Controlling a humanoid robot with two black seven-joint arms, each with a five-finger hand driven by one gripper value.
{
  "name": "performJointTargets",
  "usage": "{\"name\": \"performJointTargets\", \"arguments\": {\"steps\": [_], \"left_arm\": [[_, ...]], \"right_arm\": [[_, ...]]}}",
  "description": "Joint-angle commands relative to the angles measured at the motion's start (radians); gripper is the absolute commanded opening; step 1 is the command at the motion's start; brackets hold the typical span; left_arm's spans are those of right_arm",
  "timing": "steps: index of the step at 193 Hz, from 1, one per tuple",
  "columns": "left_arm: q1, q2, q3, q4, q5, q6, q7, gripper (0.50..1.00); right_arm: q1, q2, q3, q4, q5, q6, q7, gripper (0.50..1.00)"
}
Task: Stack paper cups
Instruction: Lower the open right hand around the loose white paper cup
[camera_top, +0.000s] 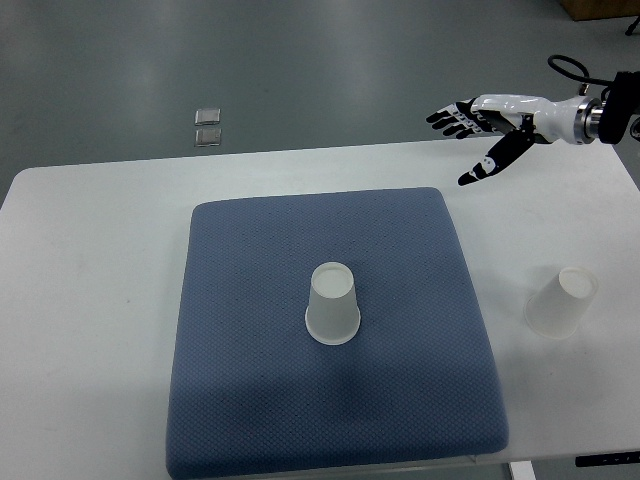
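- So there's a white table (90, 300) with a big blue-grey cushion pad (250, 400) lying across the middle of it, taking up most of the work area.
- One white paper cup (333, 303) stands upside down on the pad, roughly in its centre, wide rim down and base up.
- The second paper cup (562, 301) is off the pad, on the bare table to the right, also mouth-down and leaning a bit in this view. The two cups are well apart, with the pad's right edge between them.
- The right hand (487, 128) comes in from the upper right edge, hovering over the far right corner of the table. Its fingers (450, 117) are spread out and relaxed, holding nothing, with the thumb pointing down toward the table.
- That hand is well away from both cups, and nothing sits between it and the cup on the table.
- No left arm anywhere in the shot.
- Beyond the far table edge, on the grey floor (330, 70), there are two small square plates (209, 124), one just behind the other.
- A brown box corner (600, 8) peeks in at the top right.
- Can't spot any readable brand, label or writing on the cups or pad.
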Motion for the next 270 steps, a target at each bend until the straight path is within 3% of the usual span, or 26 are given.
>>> {"name": "performJointTargets", "arguments": {"steps": [1, 56, 99, 127, 152, 198, 231, 270], "left_arm": [[0.000, 0.000, 0.000, 0.000, 0.000, 0.000, 0.000, 1.000], [0.000, 0.000, 0.000, 0.000, 0.000, 0.000, 0.000, 1.000], [0.000, 0.000, 0.000, 0.000, 0.000, 0.000, 0.000, 1.000], [0.000, 0.000, 0.000, 0.000, 0.000, 0.000, 0.000, 1.000], [0.000, 0.000, 0.000, 0.000, 0.000, 0.000, 0.000, 1.000], [0.000, 0.000, 0.000, 0.000, 0.000, 0.000, 0.000, 1.000], [0.000, 0.000, 0.000, 0.000, 0.000, 0.000, 0.000, 1.000], [0.000, 0.000, 0.000, 0.000, 0.000, 0.000, 0.000, 1.000]], "right_arm": [[-0.002, -0.065, -0.023, 0.064, -0.070, -0.002, 0.031, 0.930], [-0.011, -0.260, -0.129, 0.202, -0.078, -0.026, 0.122, 0.930], [-0.016, -0.337, -0.366, 0.256, -0.080, -0.242, 0.227, 0.930], [-0.014, -0.379, -0.462, 0.303, -0.081, -0.337, 0.278, 0.930], [-0.008, -0.407, -0.543, 0.342, -0.086, -0.408, 0.278, 0.930], [0.000, -0.422, -0.607, 0.378, -0.116, -0.445, 0.278, 0.930], [-0.013, -0.413, -0.646, 0.378, -0.129, -0.520, 0.278, 0.930], [-0.025, -0.406, -0.656, 0.377, -0.132, -0.532, 0.278, 0.930]]}}
